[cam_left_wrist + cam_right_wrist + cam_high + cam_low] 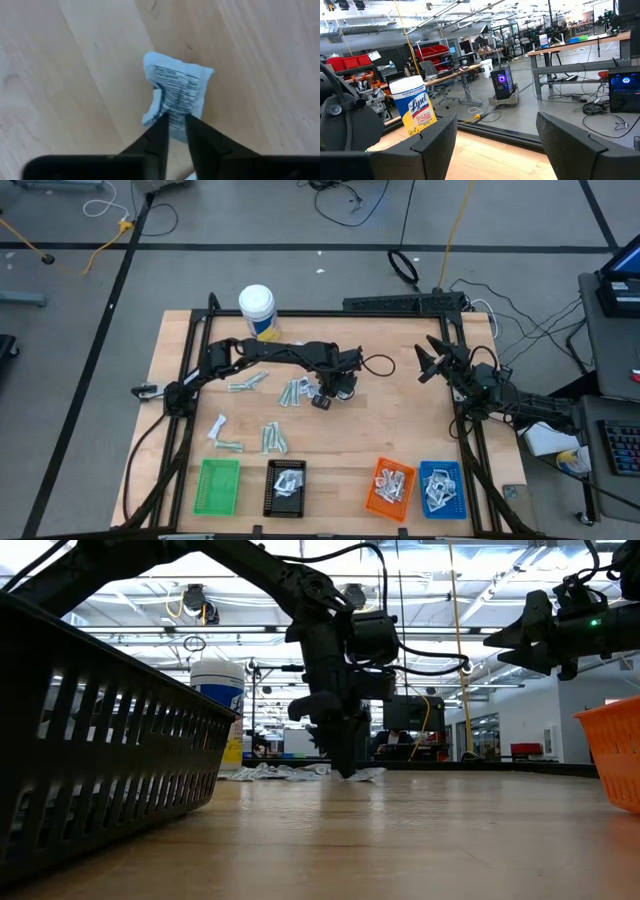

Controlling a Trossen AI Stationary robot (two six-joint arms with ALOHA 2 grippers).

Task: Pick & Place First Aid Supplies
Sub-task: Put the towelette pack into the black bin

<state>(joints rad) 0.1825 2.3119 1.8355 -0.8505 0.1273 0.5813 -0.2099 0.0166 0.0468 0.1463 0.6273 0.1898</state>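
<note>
Your left arm's fingers (176,131) are nearly together, opening just over one edge of a small white sachet (176,92) with dark print that lies on the bare wooden desk (75,75). From overhead, the left gripper (322,400) sits near the middle of the desk, just beside a small scatter of pale wrapped strips (293,392).

The sachet looks very light, thin and soft. It is already crumpled and folded, so expect it to bend and droop, not hold its shape. A foil or paper wrapper like this is probably slick, so a shallow nip at the edge could slip; a deeper hold toward the printed middle seems safer.

The sachet is roughly square, so it has little long axis. Its body points straight away from the fingers, flat on the desk, with its far edge free and the near edge under the fingertips.

Your right gripper (430,360) waits above the desk's right side, fingers wide apart and holding nothing. Green (217,486), black (286,488), orange (390,487) and blue (442,488) trays line the near edge.
</note>
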